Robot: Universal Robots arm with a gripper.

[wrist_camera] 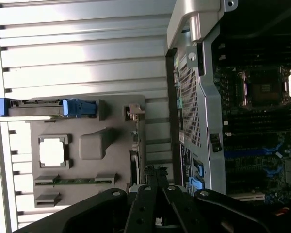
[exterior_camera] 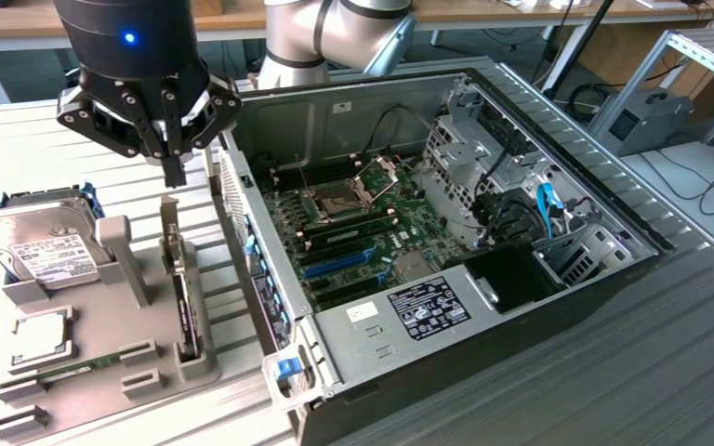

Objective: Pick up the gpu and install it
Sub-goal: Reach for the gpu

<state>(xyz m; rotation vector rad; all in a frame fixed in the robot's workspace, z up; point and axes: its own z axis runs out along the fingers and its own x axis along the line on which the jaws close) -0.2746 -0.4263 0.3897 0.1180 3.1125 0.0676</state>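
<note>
Hanging over the grey holder (exterior_camera: 97,307), the claw (exterior_camera: 174,175) is clenched, its fingers pressed together with nothing between them. The gpu (exterior_camera: 183,297) has not been picked up. It stands on edge in a slot of the holder, along the side of the holder that faces the computer case (exterior_camera: 252,251).

The relation that matters for the pick is vertical: the card lies straight below the claw, apart from it, with a clear gap between the fingertips and the card's top edge. The card's silver bracket end rises highest out of the holder and is the part nearest the fingertips. Its long axis runs along that case-side edge of the holder, level with the holder's floor and roughly in line with the case's perforated rear wall. In the wrist view the claw (wrist_camera: 153,171) sits just beside the thin edge-on line of the gpu (wrist_camera: 133,165) on the holder (wrist_camera: 92,165), slightly off toward the case rather than dead over it, as far as can be judged.

The arm's wrist points straight down at the holder, fingers vertical, while its pale joints reach in from beyond the holder's far side, behind the case.

Elsewhere on the holder, away from the case-side edge, sit a hard drive (exterior_camera: 37,249), a processor chip (exterior_camera: 41,336) and a memory stick (exterior_camera: 78,369). Beside the holder, the case lies open with its motherboard (exterior_camera: 357,223) showing.
</note>
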